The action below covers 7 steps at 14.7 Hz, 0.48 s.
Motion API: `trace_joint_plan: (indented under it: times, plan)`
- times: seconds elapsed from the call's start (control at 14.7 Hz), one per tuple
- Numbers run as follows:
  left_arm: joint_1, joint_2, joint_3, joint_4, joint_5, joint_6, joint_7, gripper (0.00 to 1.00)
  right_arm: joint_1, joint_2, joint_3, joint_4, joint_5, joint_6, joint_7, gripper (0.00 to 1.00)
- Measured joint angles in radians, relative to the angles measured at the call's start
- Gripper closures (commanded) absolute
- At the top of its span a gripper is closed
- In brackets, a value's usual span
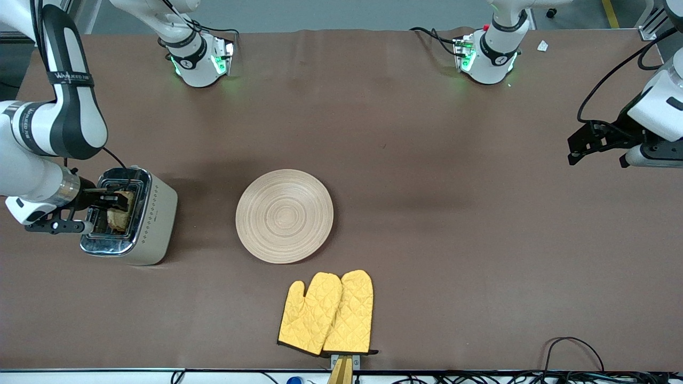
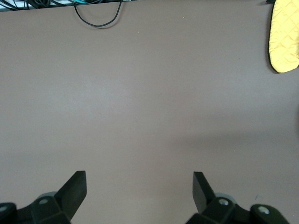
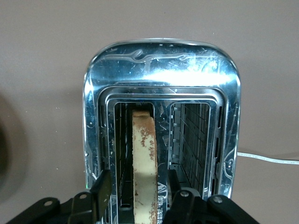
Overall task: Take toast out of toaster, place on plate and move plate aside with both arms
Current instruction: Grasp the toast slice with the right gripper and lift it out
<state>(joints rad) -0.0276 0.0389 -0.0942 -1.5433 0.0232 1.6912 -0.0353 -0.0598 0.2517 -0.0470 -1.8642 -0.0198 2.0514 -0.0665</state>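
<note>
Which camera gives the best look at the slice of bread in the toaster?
The right wrist view: the light brown toast slice stands edge-on in a slot, in plain view. The front view shows it small; the left wrist view misses it.

Toast [image 3: 143,163] upright in slot, plate [image 1: 284,216] bare — mid-table

Brown table [image 1: 453,240]: toaster [image 1: 152,224], plate [image 1: 284,216], mitts [image 1: 328,313]

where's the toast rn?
The toast stands in a toaster slot at the right arm's end of the table, between the closing right gripper fingers.
</note>
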Motion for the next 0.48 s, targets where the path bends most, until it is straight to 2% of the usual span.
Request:
trace_joint_plan:
  times: [0.07, 0.48]
  plan:
    - [0.002, 0.002, 0.000, 0.000, 0.000, 0.001, 0.000, 0.00, -0.003, 0.002, -0.001, 0.000, 0.000, 0.001, 0.000, 0.98]
    - [0.009, 0.004, 0.008, 0.004, 0.000, 0.001, 0.000, 0.00, -0.015, 0.005, -0.001, 0.021, -0.001, 0.004, -0.007, 1.00]
